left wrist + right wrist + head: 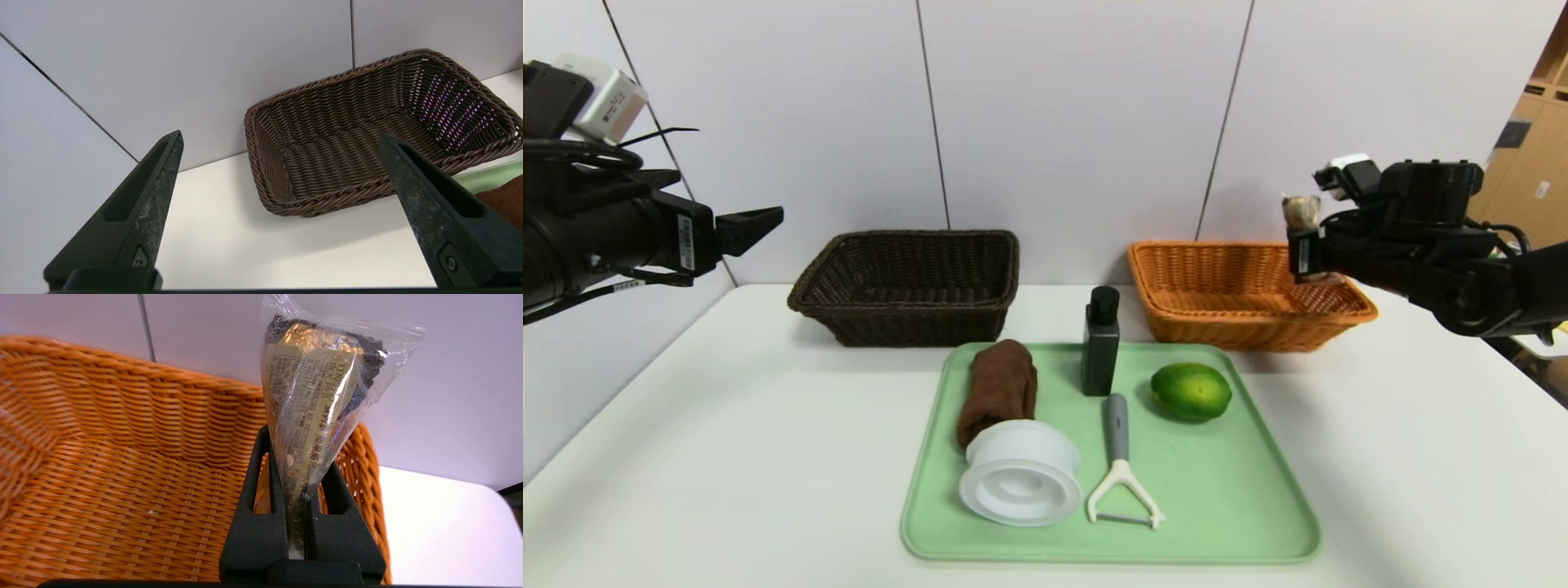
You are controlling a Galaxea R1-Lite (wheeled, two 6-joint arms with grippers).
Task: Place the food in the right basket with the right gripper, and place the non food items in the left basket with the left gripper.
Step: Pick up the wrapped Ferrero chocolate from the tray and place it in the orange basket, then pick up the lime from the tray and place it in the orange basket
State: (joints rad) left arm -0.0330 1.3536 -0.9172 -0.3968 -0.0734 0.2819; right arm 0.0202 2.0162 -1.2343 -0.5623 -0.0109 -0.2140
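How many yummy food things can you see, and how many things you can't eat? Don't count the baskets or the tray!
Food: 2, the lime and the wrapped chocolate in the right end effector.
Not food: 4, brown towel, black bottle, white container, peeler.
Total: 6

A flat white bench (727,457) carries a rectangular pale green plastic tray (1241,498) with rounded corners, set near its front edge. Behind the bench stands a pale grey panelled wall (1078,114), divided by thin dark vertical seams. At the far right, beyond the wall's edge, light brown wooden cabinetry (1531,175) is partly visible
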